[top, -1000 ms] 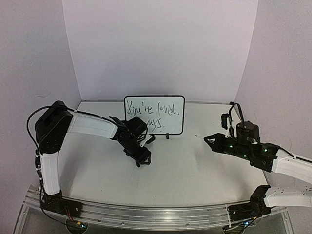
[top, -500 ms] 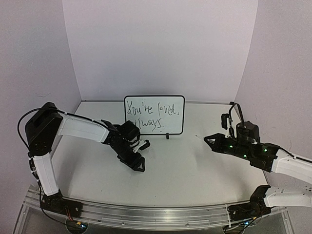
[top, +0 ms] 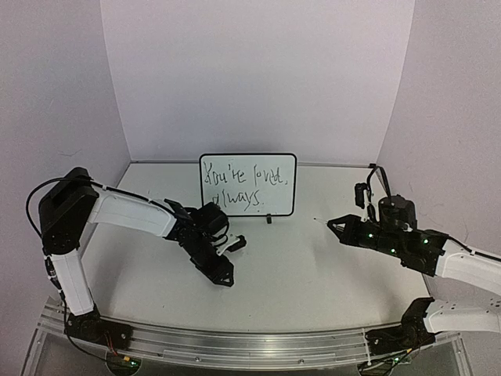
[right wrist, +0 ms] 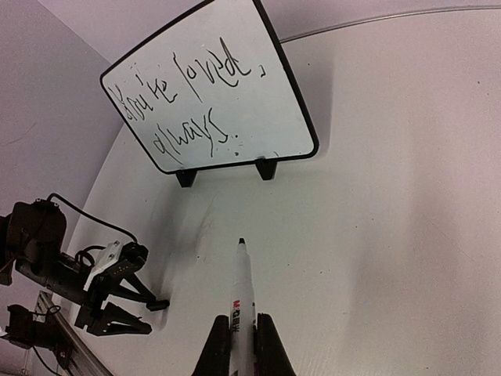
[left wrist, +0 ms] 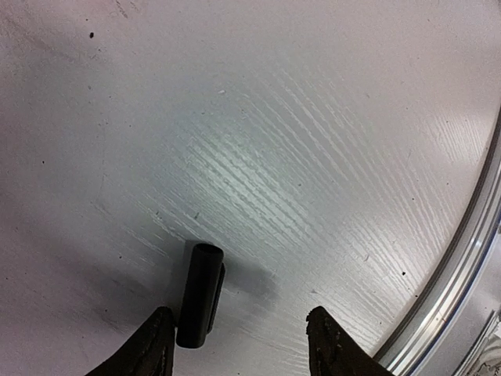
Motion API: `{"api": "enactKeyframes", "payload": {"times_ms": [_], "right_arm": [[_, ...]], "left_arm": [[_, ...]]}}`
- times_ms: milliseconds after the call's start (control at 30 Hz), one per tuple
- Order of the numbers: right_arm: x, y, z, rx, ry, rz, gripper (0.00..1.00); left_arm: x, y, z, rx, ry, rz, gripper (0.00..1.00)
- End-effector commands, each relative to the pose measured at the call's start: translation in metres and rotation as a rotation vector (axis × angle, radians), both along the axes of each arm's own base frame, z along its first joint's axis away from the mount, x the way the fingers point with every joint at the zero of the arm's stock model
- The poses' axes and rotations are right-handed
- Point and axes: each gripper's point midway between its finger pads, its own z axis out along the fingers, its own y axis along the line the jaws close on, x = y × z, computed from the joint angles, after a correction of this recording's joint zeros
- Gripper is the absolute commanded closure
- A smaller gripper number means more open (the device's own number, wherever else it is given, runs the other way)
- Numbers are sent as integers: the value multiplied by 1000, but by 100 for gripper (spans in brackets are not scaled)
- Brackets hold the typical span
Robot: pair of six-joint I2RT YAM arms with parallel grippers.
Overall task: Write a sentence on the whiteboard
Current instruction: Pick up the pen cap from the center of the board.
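The whiteboard (top: 285, 169) stands upright at the back middle of the table on two black feet; it also shows in the right wrist view (right wrist: 274, 117). The sentence (top: 241, 188) fills two dark lines, also in the right wrist view (right wrist: 188, 102). My right gripper (top: 338, 225) is shut on a white marker (right wrist: 244, 290), uncapped, its tip pointing at the board from well in front of it. My left gripper (left wrist: 239, 345) is open, low over the table in front of the board's left part. A black marker cap (left wrist: 200, 294) lies on the table just inside its left finger.
A metal rail (top: 250, 345) runs along the table's near edge and shows at the right of the left wrist view (left wrist: 470, 258). White walls close in the back and both sides. The left arm's cable and gripper show at lower left in the right wrist view (right wrist: 102, 298).
My left arm has pulled back from the board toward the near left and dropped lower, uncovering the start of the second line. The right arm and marker have stayed still.
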Motion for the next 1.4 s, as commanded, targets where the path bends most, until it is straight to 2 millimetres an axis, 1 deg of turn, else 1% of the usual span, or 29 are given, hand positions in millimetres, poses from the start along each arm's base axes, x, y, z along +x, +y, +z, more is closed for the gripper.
{"api": "enactKeyframes", "payload": {"times_ms": [0, 133, 267, 400, 533, 600, 800, 900, 1000, 1067, 1133, 1233, 1367], "right_arm": [[4, -1, 5, 4, -13, -20, 100], [4, -1, 5, 5, -14, -18, 100], [4, -1, 5, 5, -14, -20, 100], [4, -1, 5, 7, -15, -19, 100], [3, 0, 5, 9, -11, -13, 100], [0, 0, 0, -1, 15, -5, 100], [-17, 16, 1, -16, 73, 142, 100], [-29, 30, 0, -8, 128, 278, 100], [-40, 43, -6, 36, 206, 395, 100], [-43, 46, -7, 65, 240, 441, 100], [-48, 48, -4, 107, 266, 497, 100], [-57, 50, 3, 177, 303, 579, 100], [-73, 59, 13, 266, 375, 706, 100]], "left_arm": [[5, 17, -5, 120, -95, 19, 46], [10, 21, -8, 186, -178, 21, 54], [10, 22, -13, 224, -198, 14, 62], [3, 22, -18, 246, -201, -21, 70], [-5, 20, -20, 239, -186, -53, 81], [-9, 18, -21, 228, -168, -65, 86], [-14, 15, -20, 196, -158, -87, 100], [-16, 10, -15, 164, -161, -98, 100], [-16, 4, -5, 120, -180, -100, 100], [-15, -2, 8, 71, -201, -104, 100], [-17, -8, 25, 9, -221, -117, 100], [-29, -19, 53, -122, -239, -172, 100], [-49, -32, 85, -263, -257, -241, 100]]}}
